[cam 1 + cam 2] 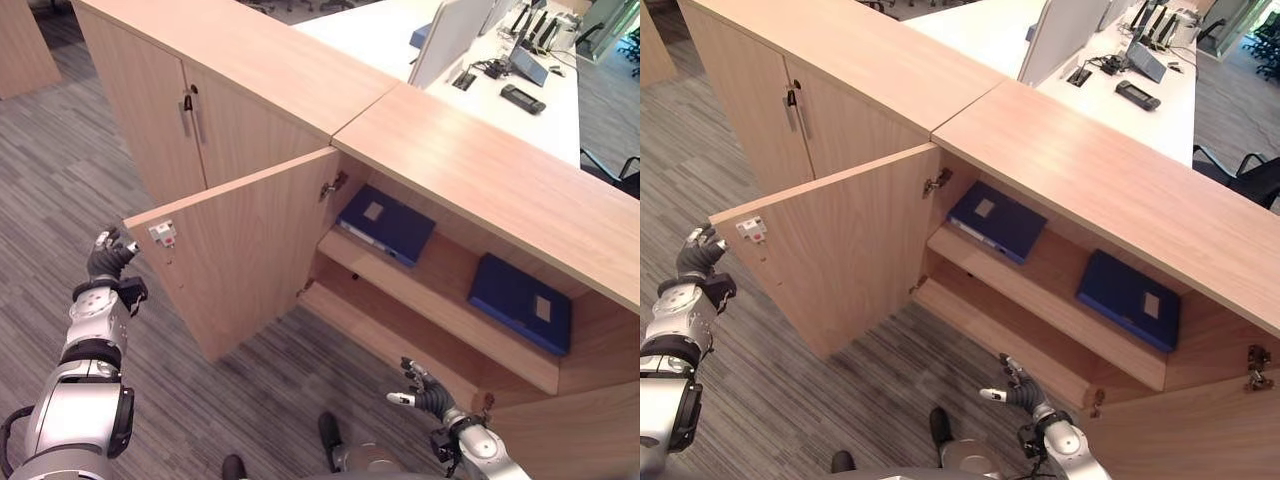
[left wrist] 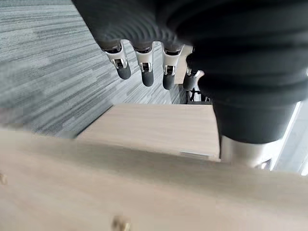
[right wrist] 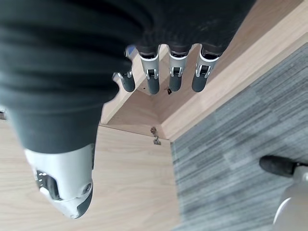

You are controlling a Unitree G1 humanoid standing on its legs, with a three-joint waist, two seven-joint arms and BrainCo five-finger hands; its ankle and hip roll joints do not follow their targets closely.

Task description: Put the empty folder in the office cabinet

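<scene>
Well, the office cabinet (image 1: 480, 180) stands wide open, its left door (image 1: 250, 250) swung out over the grey carpet (image 1: 60, 180). On the upper shelf (image 1: 430, 290) inside lie two blue folders, each with a pale label on its cover, though no writing on them can be read: one blue folder (image 1: 386, 222) sits flat at the shelf's left end, tucked against the back wall just beside the door hinge, and the second blue folder (image 1: 522, 302) lies toward the shelf's right end, well apart from the first. The lower shelf (image 1: 380, 335) runs bare below. A small white lock with a red mark (image 1: 163, 233) shows on the door's outer top corner, any print on it too small to read. The left hand (image 1: 110, 255) hovers near that door corner, fingers relaxed and holding nothing. The right hand (image 1: 425, 392) hangs low by the cabinet's bottom edge, fingers spread loose, empty too. Behind the cabinet's top stands a white desk (image 1: 560, 110) with dark devices on it.
</scene>
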